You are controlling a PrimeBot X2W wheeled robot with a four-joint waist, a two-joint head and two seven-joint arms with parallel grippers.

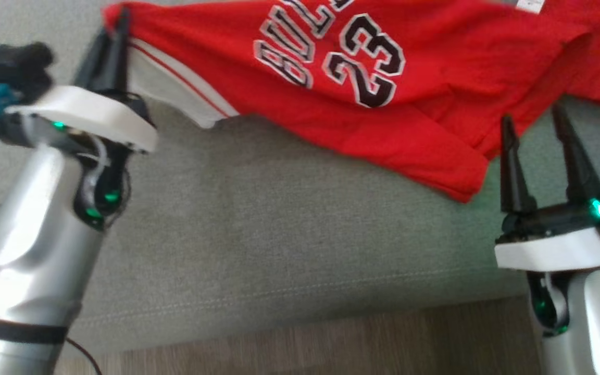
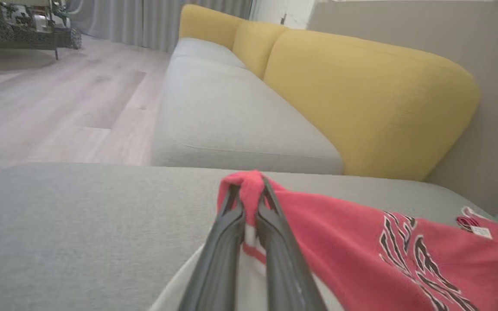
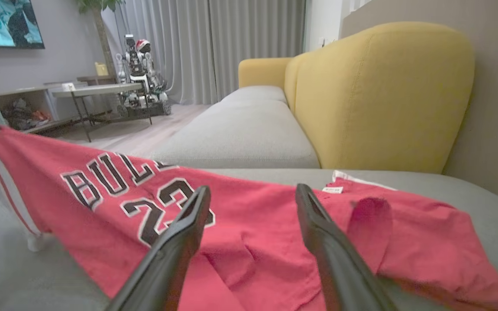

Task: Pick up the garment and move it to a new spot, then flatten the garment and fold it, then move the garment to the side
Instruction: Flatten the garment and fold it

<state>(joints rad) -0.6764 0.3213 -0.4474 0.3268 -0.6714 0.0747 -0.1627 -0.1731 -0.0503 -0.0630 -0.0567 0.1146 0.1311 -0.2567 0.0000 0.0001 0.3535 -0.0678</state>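
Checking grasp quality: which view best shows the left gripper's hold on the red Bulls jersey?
Left wrist view: the left gripper is shut on a bunched corner of the red Bulls jersey, seen close up. Head view shows the same pinch blurred, from behind. Right wrist view catches the raised corner at its left edge.

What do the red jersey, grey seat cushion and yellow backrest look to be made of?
The red jersey looks like soft matte knit, cotton or polyester: it drapes and creases, lettering printed. The grey seat cushion looks like matte woven upholstery, with a stitched seam. The yellow backrest seems padded matte textile; weave too fine to tell.
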